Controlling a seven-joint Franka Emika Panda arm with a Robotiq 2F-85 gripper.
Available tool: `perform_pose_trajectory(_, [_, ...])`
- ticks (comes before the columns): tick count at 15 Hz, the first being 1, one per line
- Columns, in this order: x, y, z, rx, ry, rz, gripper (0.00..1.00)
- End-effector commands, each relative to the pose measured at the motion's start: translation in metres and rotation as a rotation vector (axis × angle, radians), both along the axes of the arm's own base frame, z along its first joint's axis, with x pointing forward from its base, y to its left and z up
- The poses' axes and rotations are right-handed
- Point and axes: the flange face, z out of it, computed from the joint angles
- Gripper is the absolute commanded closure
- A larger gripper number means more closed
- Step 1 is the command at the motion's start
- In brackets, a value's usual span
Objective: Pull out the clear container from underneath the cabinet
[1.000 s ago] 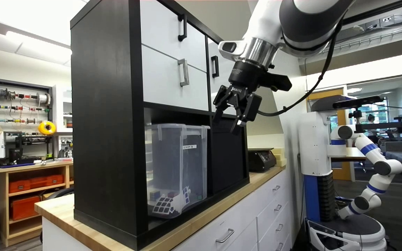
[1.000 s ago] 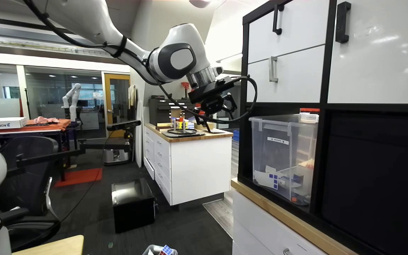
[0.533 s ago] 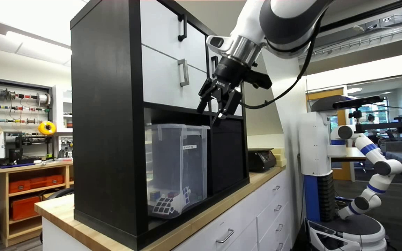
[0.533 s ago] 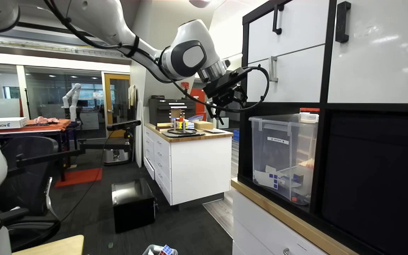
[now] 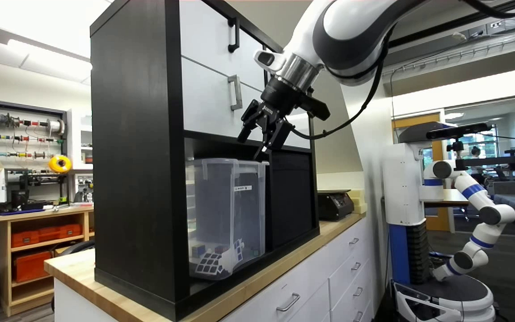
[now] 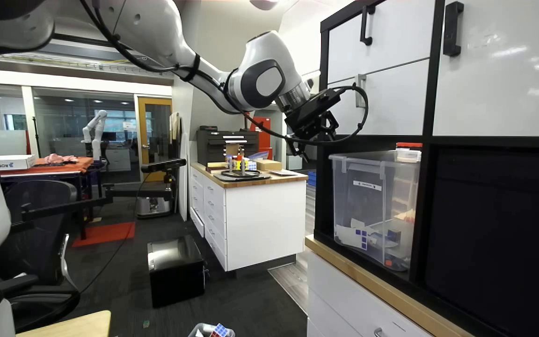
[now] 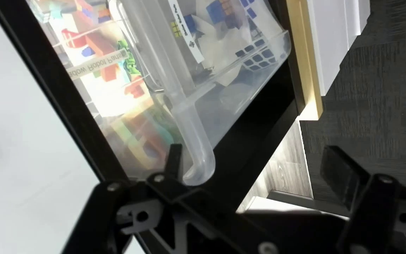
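Upright clear container inside cabinet

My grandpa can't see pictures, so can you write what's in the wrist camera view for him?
An open black gripper shows near the rimmed corner of a clear container inside a black cabinet. Through the see-through side are white sheets with dark squares.

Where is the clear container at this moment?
In an exterior view, the clear container stands in the right half, inside the cabinet, below the white door with the grey handle.
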Motion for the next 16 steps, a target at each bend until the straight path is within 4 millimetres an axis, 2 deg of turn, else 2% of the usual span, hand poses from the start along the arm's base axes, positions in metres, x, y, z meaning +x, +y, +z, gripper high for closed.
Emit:
perform_pose_trajectory(1, [0.014,0.0,0.0,-0.006,-0.07,0.043,0.0])
perform_pose_trajectory(7, [0.021,0.007,-0.009,-0.041,-0.168,0.123,0.0])
perform_pose_trajectory(16, [0.034,0.015,-0.038,-0.038,-0.158,0.169,0.0])
